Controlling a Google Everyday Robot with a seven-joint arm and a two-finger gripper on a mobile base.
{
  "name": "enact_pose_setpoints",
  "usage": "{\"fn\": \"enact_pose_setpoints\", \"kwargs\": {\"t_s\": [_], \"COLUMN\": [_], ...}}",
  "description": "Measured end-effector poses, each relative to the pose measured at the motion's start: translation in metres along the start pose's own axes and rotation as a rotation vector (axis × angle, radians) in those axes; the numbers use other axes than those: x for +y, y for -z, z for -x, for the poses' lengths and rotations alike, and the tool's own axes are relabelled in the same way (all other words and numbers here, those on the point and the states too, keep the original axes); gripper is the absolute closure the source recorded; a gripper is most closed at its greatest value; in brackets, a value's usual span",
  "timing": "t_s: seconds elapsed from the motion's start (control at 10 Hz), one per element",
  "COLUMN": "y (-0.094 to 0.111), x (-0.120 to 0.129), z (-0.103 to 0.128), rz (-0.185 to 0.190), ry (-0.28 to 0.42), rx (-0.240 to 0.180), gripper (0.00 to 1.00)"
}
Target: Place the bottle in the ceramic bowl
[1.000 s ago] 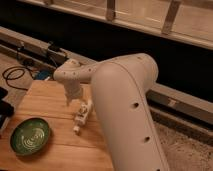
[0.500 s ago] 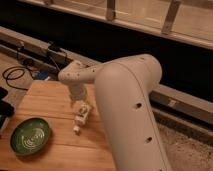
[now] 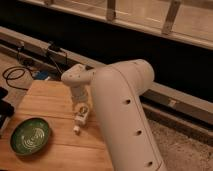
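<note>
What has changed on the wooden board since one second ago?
Almost nothing. The gripper drifted very slightly rightward in the picture, coming down toward the bottle on the wooden board; nothing was visibly taken or released. The bottle and the ceramic bowl kept their places.

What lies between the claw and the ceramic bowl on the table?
Only bare wooden tabletop, as the camera view shows. The claw hangs over the bottle, right of the ceramic bowl.
</note>
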Motion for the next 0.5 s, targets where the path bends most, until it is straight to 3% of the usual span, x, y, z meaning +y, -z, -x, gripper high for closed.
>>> {"fn": "enact_pose_setpoints", "kwargs": {"t_s": [0.2, 0.5], "y": [-0.0138, -0.0127], "x": [-0.0069, -0.0122], "z": [-0.0016, -0.0012], "rz": [0.006, 0.036], "ry": [-0.026, -0.044], "rx": [0.041, 0.04], "gripper": [0.46, 0.77]}}
